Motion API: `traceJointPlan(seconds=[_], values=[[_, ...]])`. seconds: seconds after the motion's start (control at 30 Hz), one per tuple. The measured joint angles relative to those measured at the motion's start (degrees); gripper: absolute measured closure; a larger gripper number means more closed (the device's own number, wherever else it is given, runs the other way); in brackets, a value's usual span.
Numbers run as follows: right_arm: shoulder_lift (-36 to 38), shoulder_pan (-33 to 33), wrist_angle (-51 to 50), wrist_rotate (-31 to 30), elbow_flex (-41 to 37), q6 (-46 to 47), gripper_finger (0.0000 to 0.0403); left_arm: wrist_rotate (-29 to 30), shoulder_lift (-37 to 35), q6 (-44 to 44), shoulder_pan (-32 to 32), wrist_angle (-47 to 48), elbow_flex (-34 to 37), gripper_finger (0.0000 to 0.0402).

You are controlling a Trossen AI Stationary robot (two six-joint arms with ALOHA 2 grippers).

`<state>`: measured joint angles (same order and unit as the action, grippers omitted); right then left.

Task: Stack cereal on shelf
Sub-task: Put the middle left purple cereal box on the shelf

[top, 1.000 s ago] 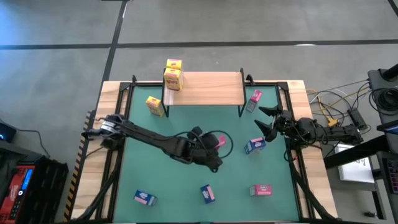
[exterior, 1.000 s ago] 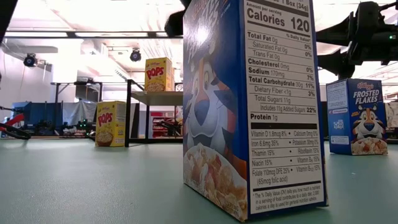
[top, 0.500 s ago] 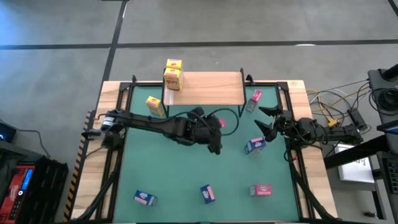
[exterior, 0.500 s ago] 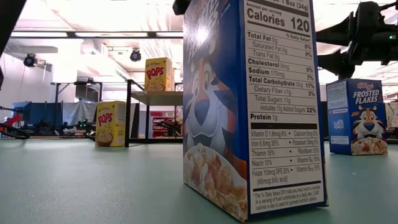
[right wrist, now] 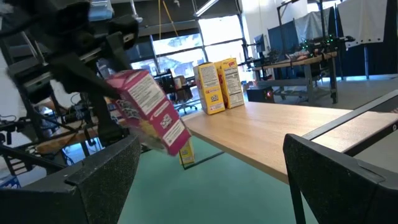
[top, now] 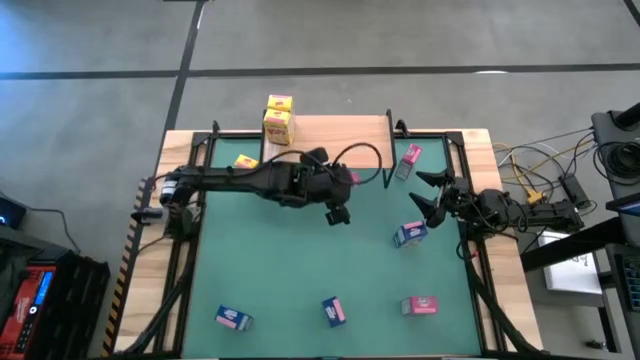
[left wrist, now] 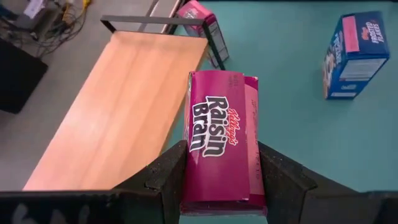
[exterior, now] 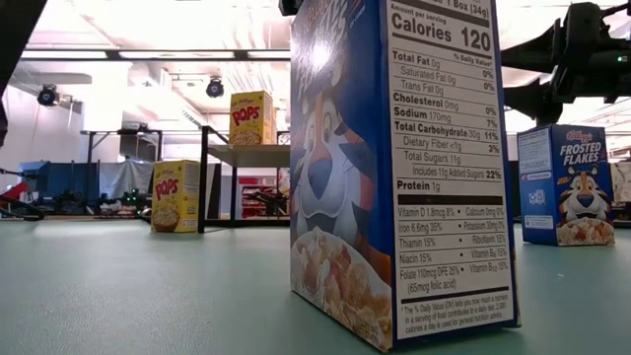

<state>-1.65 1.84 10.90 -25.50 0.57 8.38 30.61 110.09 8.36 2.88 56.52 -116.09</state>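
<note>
Left gripper (left wrist: 221,180) is clamped on a pink box (left wrist: 219,143) marked Raisin Bran, held in the air over the green mat (top: 300,270), just in front of the shelf (top: 335,140). In the wrist view the fingers (left wrist: 165,180) press both long sides of the box. In the high view that gripper sits near mat centre, a bit toward 12 o'clock, with the shelf board at 12 from it.

Shelf: light wood board on black legs at the far edge of the mat. Two yellow boxes (top: 279,120) stand on its left end, touching each other. A third yellow box (top: 245,161) is on the mat at about 9 o'clock from the shelf's left leg, partly hidden under the left arm.

Right gripper (top: 428,195) hangs at the right edge of the mat, jaws spread wide, nothing in them. A blue box (top: 409,235) stands just beside it, toward 6 o'clock. Another pink box (top: 408,160) leans by the shelf's right leg, toward 12 from that gripper.

Near edge of the mat, left to right: blue box (top: 232,318), blue box (top: 334,311), pink box (top: 419,305), well apart from each other.

Low view: the middle blue box (exterior: 399,168) fills the frame, upright.
</note>
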Motion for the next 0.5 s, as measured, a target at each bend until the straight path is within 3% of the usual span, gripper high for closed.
traceJointPlan(seconds=[0.33, 0.5], values=[[0.00, 0.00, -0.19, 0.02, -0.01, 0.00, 0.0019, -8.51, -5.09, -5.95, -6.79, -5.67, 5.75, 0.0253], [0.00, 0.01, -0.20, 0.00, 0.01, 0.00, 0.0019, -14.32, -10.08, -11.56, -10.81, -13.61, 13.35, 0.0253]])
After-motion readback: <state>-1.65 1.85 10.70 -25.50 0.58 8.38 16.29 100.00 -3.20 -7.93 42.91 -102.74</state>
